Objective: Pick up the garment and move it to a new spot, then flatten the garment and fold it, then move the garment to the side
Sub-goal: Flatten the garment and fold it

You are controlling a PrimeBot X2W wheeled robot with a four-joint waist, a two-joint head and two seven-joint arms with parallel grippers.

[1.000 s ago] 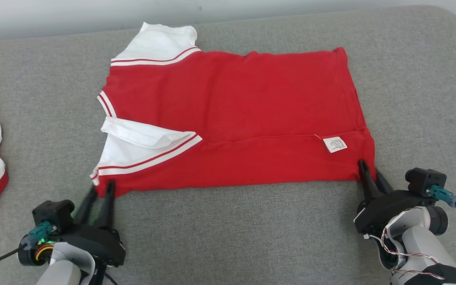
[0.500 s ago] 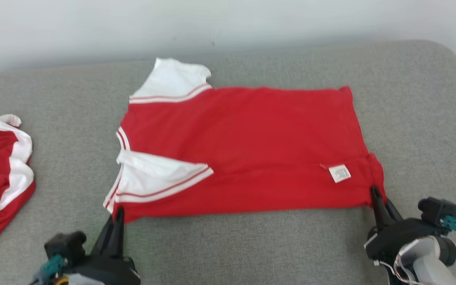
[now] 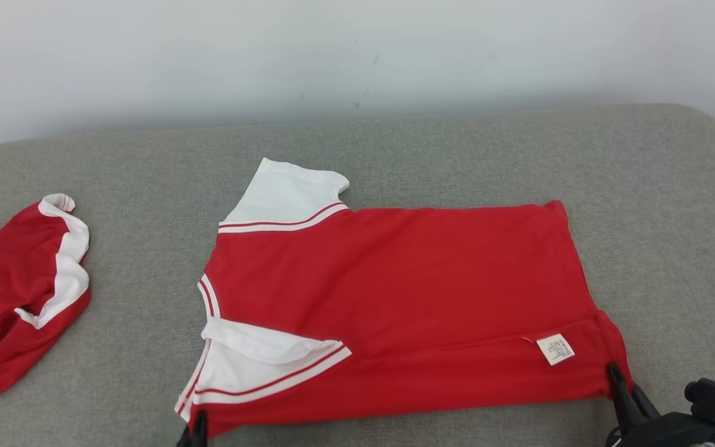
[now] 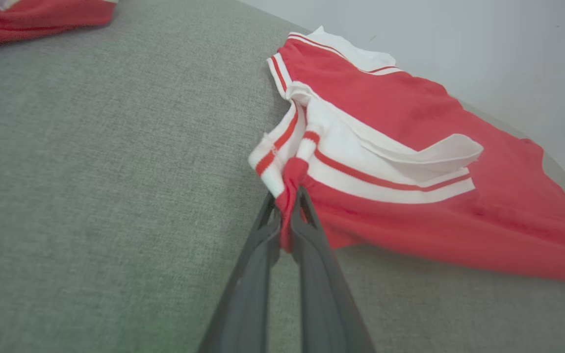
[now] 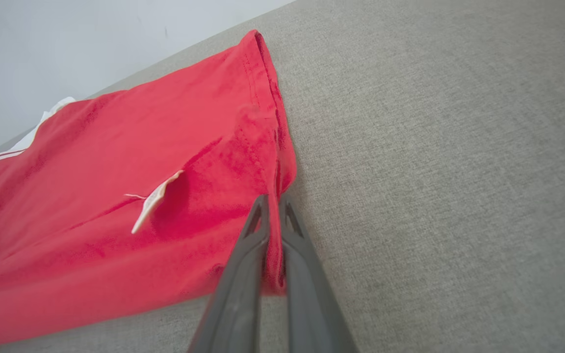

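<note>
My left gripper (image 4: 290, 195), wide a second ago, now pinches the near-left corner of the shirt (image 3: 407, 285). My right gripper (image 5: 272, 201), partly open before, now clamps the near-right corner.

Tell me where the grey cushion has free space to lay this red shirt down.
Free: the strip between the red shirt and the wall; the cushion right of the hem; the gap between the shirt and the second garment. Crowded: the near edge, where the left tool and right tool pinch its corners.
</note>
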